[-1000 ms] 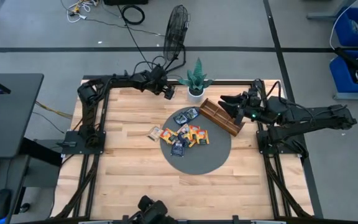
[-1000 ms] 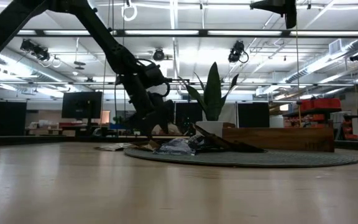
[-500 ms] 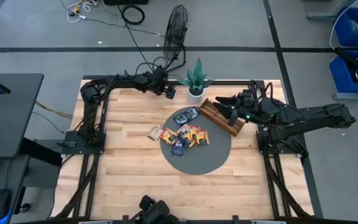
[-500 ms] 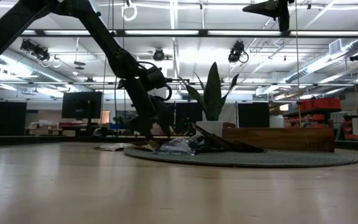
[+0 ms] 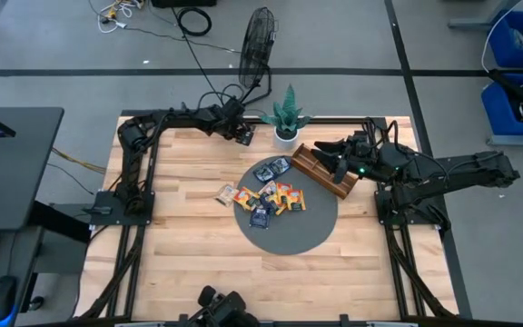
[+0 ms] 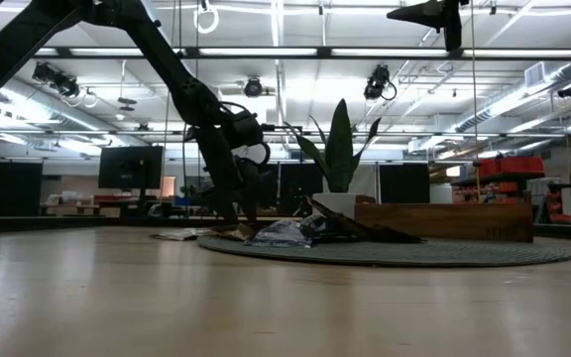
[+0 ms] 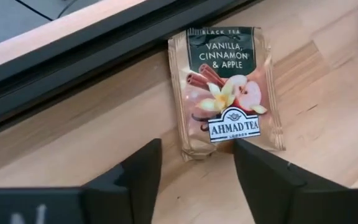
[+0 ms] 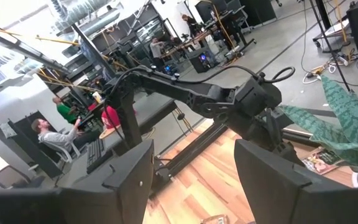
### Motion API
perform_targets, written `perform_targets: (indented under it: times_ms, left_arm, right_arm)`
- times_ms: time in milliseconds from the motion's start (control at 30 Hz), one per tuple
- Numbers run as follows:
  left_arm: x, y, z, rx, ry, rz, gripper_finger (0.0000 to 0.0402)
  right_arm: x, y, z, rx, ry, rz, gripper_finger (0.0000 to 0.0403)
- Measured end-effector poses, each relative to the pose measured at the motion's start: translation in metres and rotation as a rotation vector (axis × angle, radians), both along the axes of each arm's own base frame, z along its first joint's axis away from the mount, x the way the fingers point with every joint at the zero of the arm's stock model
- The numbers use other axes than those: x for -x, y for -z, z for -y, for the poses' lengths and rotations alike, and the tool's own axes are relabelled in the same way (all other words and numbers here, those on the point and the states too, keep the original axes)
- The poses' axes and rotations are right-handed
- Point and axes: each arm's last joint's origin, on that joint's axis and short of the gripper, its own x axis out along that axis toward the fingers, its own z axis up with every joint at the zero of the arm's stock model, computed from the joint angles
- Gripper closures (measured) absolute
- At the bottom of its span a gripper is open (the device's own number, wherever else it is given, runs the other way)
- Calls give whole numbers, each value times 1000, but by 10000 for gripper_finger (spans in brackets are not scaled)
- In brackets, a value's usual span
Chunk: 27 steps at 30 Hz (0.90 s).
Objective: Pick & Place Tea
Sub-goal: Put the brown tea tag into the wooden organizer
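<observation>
A pale sachet (image 7: 225, 87) printed "Vanilla, Cinnamon & Apple" lies flat on the wood by the table's far rail. My left gripper (image 7: 194, 165) is open just above it and points down. Its fingers stand on either side of the sachet's near edge; whether one touches it, I cannot tell. In the high view the left gripper (image 5: 241, 133) is at the far edge, left of the plant. Several dark blue and orange-yellow sachets (image 5: 271, 195) lie piled on a round grey mat (image 5: 289, 232). My right gripper (image 5: 328, 151) is open and empty above the wooden tray (image 5: 320, 171).
A potted plant (image 5: 287, 118) stands at the far edge between the arms. One beige sachet (image 5: 226, 193) lies on the wood just left of the mat. The black rail (image 7: 73, 56) runs along the far edge behind the pale sachet. People sit at desks beyond the table (image 8: 42, 134).
My left gripper has shifted a little toward the table's left and now points more straight down near the far edge. My right gripper has moved a little toward the table's left, over the wooden tray. The sachets have stayed where they were.
</observation>
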Motion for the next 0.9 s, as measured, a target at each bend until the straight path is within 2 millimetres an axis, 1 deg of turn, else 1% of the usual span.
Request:
perform_targets:
  times_ms: [133,233,333,500,533,667,833,900]
  left_arm:
    - [0,0,0,6,13,2,223]
    - [1,1,1,8,30,-17,251]
    - [2,2,2,10,44,-40,295]
    - [4,3,1,6,73,-69,384]
    - [5,4,1,8,74,-70,391]
    - [5,4,1,32,99,-56,398]
    - [14,-8,9,74,162,-109,399]
    - [17,-16,12,72,186,-122,400]
  right_arm:
    - [0,0,0,0,0,-1,172]
    - [0,0,0,1,0,-2,172]
    - [0,0,0,3,0,-3,172]
    - [0,0,0,3,0,-3,172]
    - [0,0,0,3,0,-3,172]
    - [0,0,0,3,0,-4,172]
    - [0,0,0,3,-1,-4,172]
    - [0,0,0,3,-1,-4,172]
